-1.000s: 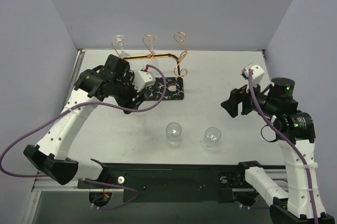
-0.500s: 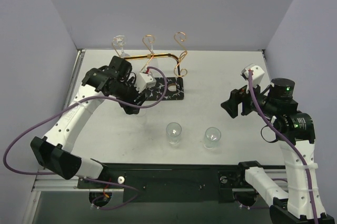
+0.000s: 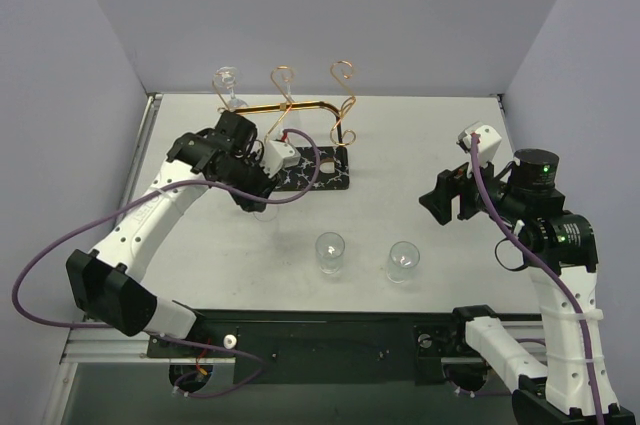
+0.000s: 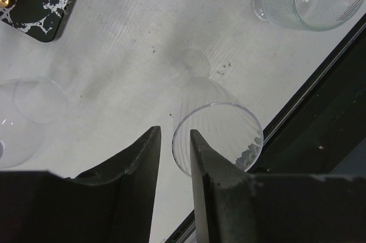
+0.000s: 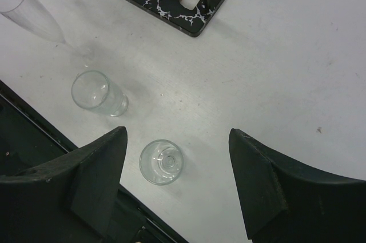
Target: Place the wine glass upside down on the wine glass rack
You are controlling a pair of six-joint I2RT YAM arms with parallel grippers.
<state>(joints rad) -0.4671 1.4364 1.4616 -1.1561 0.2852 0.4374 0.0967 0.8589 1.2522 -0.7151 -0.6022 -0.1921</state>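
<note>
1. Your left hand (image 4: 173,131) sits at the rim of the wine glass (image 4: 226,120). The near edge of the rim shows in the narrow gap between the two fingers, with one finger outside the bowl and the other over its mouth.
2. A sliver of space shows on each side of the glass wall. The left hand is therefore not clamped; its fingers stand a little apart and grip nothing.
3. The wine glass stands on the worktop (image 3: 420,135) just in front of the wine glass rack (image 3: 318,173), off the near left corner of its black veined base. It lies between the rack and the left tumbler (image 3: 330,251), with the right tumbler (image 3: 403,259) farther off.
4. Its mouth points up and its foot rests on the worktop. In your right wrist view it reads as a long narrow cone, rim up by the left hand, tapering down to stem and foot.
5. Its long axis runs roughly vertical; you cannot tell whether it leans slightly.
6. It is not inverted and not on the rack.
7. Your right hand (image 5: 177,134) has its fingers spread wide with nothing between them. It hangs over the worktop on the right side, well apart from the wine glass.
</note>
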